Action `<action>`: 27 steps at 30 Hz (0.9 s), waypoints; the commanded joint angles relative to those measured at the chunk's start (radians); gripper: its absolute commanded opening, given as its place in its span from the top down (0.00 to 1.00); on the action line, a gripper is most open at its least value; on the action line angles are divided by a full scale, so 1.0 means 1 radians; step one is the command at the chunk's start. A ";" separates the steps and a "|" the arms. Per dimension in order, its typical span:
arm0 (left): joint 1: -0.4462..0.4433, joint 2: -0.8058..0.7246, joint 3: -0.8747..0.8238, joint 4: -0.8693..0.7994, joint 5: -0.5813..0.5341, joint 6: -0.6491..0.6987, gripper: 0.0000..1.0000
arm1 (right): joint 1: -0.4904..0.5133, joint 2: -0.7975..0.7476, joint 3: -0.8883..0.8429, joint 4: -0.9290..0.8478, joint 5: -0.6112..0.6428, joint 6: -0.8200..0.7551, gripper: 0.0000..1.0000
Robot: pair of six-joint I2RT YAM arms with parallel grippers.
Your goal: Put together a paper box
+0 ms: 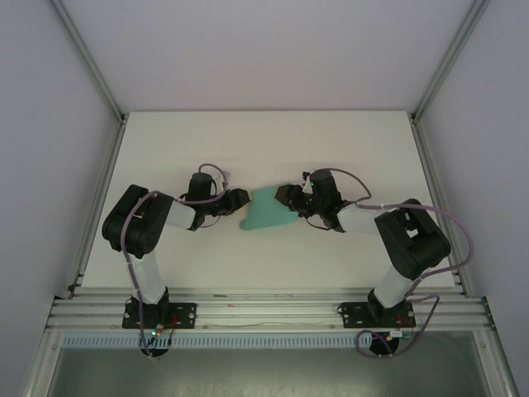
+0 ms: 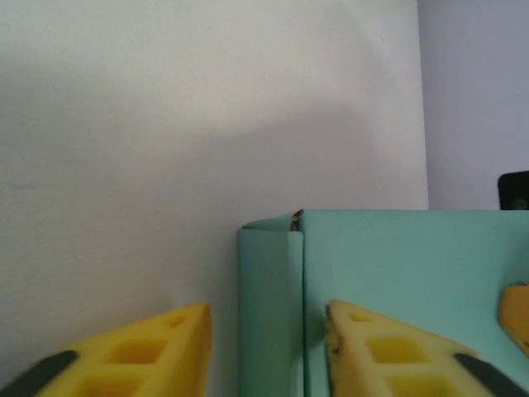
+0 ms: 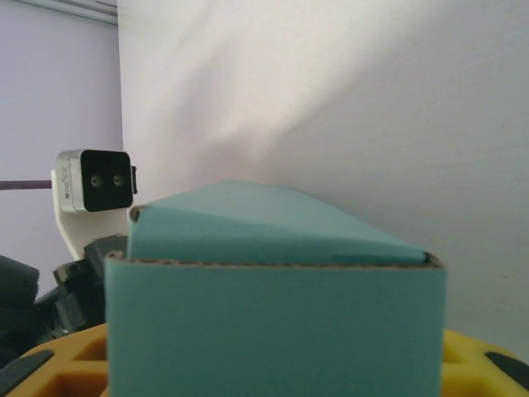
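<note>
Paper box point(image 1: 269, 212) sits mid-table point(image 1: 248, 141), between the two grippers and touching or nearly touching both. It is partly formed: walls creased up, at least one flap loose. Left gripper point(image 1: 238, 198): jaws moderately open, straddling a narrow folded side wall. In its wrist view one yellow finger point(image 2: 149, 351) stands clear of the paper with bare table showing in the gap, while the other finger lies over the broad panel. So it is not pinching. Right gripper point(image 1: 289, 197): in its wrist view a teal panel hides everything but the finger roots point(image 3: 483, 360) at the bottom corners. I cannot tell whether those jaws press the box or merely flank it, though I judge them set wide. Handling, my read: very light thin card with raw brown edges showing at the cuts. It is stiff only along the creases and floppy across open panels. It should dent or buckle under a hard squeeze and skate on the smooth table if pushed from one side only. I'd take hold at a folded corner or doubled wall, where the crease lends stiffness, with low force. I'd let one arm brace while the other tucks. I'd avoid gripping mid-panel or on a free flap tip, since that would bend the flap rather than move the box.
</note>
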State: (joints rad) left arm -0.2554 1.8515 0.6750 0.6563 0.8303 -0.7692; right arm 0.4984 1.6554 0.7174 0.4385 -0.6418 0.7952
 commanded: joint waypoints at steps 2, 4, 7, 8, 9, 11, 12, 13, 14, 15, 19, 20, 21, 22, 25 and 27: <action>-0.010 -0.093 0.025 -0.123 -0.028 0.057 0.26 | 0.007 -0.066 -0.012 -0.076 0.051 -0.017 0.54; -0.012 -0.166 0.034 -0.164 -0.063 0.107 0.00 | 0.007 -0.091 -0.012 -0.101 0.059 0.001 0.55; -0.023 -0.295 0.047 -0.291 -0.184 0.211 0.00 | 0.005 -0.136 0.000 -0.189 0.102 0.027 0.55; -0.035 -0.342 0.047 -0.325 -0.223 0.273 0.00 | 0.005 -0.151 0.006 -0.228 0.117 0.038 0.56; -0.053 -0.399 0.043 -0.360 -0.265 0.331 0.00 | 0.006 -0.170 0.005 -0.248 0.122 0.055 0.56; -0.101 -0.506 0.027 -0.410 -0.354 0.453 0.00 | 0.002 -0.204 0.007 -0.289 0.121 0.116 0.57; -0.139 -0.565 0.015 -0.430 -0.398 0.541 0.00 | -0.004 -0.218 0.021 -0.332 0.100 0.147 0.58; -0.175 -0.615 0.006 -0.448 -0.422 0.628 0.00 | -0.014 -0.225 0.040 -0.383 0.071 0.165 0.58; -0.218 -0.669 -0.005 -0.476 -0.438 0.732 0.00 | -0.026 -0.229 0.066 -0.448 0.040 0.182 0.58; -0.252 -0.713 -0.016 -0.496 -0.447 0.814 0.00 | -0.036 -0.231 0.091 -0.519 0.016 0.200 0.57; -0.333 -0.854 -0.058 -0.555 -0.417 1.018 0.00 | -0.065 -0.217 0.146 -0.629 -0.167 0.251 0.59; -0.339 -0.873 -0.056 -0.588 -0.395 1.048 0.00 | -0.070 -0.211 0.153 -0.640 -0.213 0.283 0.60; -0.341 -0.880 -0.048 -0.635 -0.352 1.088 0.00 | -0.074 -0.206 0.155 -0.640 -0.251 0.312 0.61; -0.343 -0.881 -0.037 -0.681 -0.317 1.128 0.00 | -0.076 -0.201 0.154 -0.628 -0.285 0.335 0.62; -0.373 -0.848 0.003 -0.790 -0.346 1.204 0.00 | -0.078 -0.197 0.156 -0.640 -0.338 0.398 0.62; -0.400 -0.811 0.032 -0.828 -0.389 1.230 0.00 | -0.077 -0.201 0.173 -0.685 -0.338 0.395 0.62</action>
State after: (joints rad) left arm -0.6266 1.0096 0.6586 -0.0303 0.4709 0.3210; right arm 0.4244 1.4525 0.8570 -0.1692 -0.8917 1.1252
